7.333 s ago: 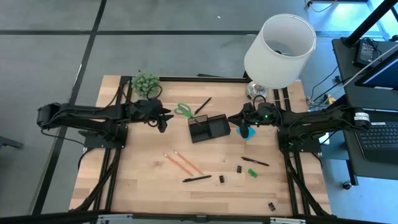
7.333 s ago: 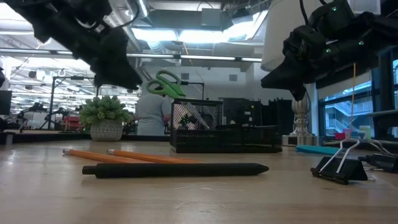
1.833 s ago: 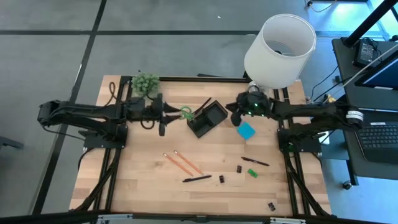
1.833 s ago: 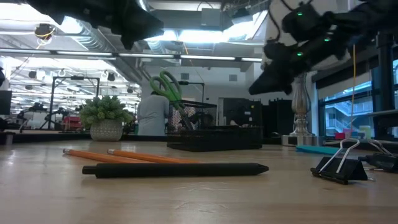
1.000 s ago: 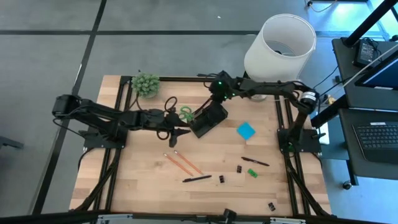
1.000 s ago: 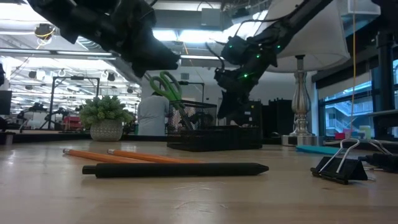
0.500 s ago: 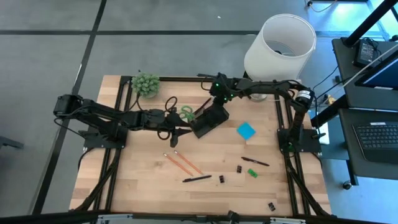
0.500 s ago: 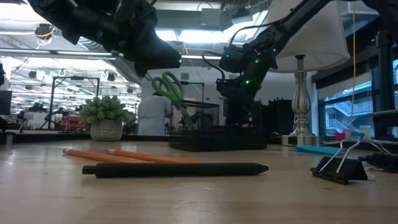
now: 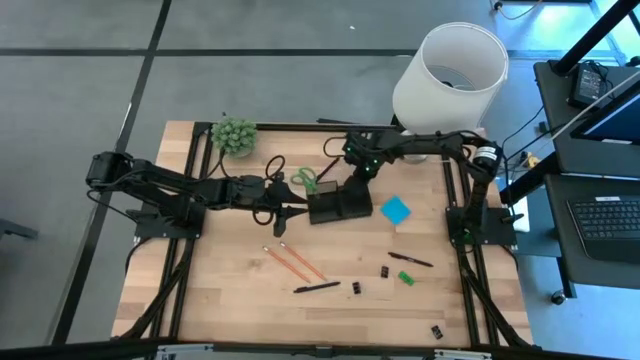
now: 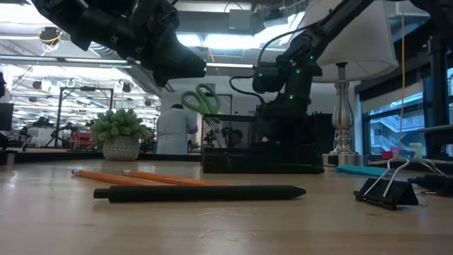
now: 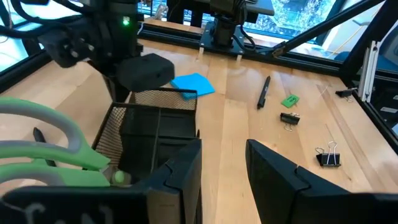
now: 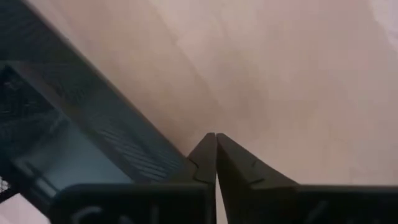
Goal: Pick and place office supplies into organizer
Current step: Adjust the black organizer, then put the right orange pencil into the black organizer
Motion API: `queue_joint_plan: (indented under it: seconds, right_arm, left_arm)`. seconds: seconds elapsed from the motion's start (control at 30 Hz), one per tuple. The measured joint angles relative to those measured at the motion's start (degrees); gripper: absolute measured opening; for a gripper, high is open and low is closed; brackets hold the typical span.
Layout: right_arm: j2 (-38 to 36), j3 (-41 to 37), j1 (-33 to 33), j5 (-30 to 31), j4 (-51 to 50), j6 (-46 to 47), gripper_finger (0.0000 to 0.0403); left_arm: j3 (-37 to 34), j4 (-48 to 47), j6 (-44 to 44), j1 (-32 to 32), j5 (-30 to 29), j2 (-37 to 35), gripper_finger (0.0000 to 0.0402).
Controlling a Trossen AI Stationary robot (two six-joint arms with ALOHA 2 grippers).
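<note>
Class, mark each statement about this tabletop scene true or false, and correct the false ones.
1. The green-handled scissors stand in the organizer. True.
2. The blue sticky-note pad lies inside the organizer. False: it lies on the table beside the organizer, on the right arm's side.
3. The right gripper is by the organizer's far edge, fingers shut. True.
4. The two orange pencils are in the left gripper. False: they lie on the table; the left gripper is open and holds nothing.
5. The potted plant sits at the table's near edge. False: it sits at the far edge.
</note>
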Motion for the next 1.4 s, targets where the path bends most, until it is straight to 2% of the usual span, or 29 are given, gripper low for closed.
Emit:
queue_joint_plan:
  seconds: [0.47, 0.73, 0.9, 1.17, 1.3, 1.4]
  right_arm:
    - [-0.07, 0.02, 4.01, -2.99, -1.41, 4.14, 0.0009]
    - [-2.37, 0.04, 2.87, -2.6, -1.42, 3.99, 0.0013]
    - [-9.07, 0.04, 1.52, 1.51, -1.84, 4.23, 0.0011]
    - [-23.74, 0.11, 2.52, 6.05, -1.72, 5.63, 0.0013]
    - [-30.77, 0.11, 6.04, 9.72, -2.77, 10.3, 0.0017]
    - [-35.5, -0.66, 10.61, 16.12, -2.75, 13.5, 0.0013]
  left_arm:
    - [0.0, -0.02, -0.07, 0.0, 0.13, -0.02, 0.0118]
    - [0.0, -0.04, -0.15, 0.0, 0.13, -0.8, 0.0118]
    - [0.0, -0.2, 2.53, 0.0, 0.11, -3.89, 0.0118]
    - [0.0, -2.31, 19.2, 0.0, 0.11, -8.27, 0.0118]
    - [0.0, -6.06, 17.61, -0.13, 0.78, -8.61, 0.0118]
    - [0.0, -12.52, 17.44, -1.02, 2.33, -8.61, 0.0118]
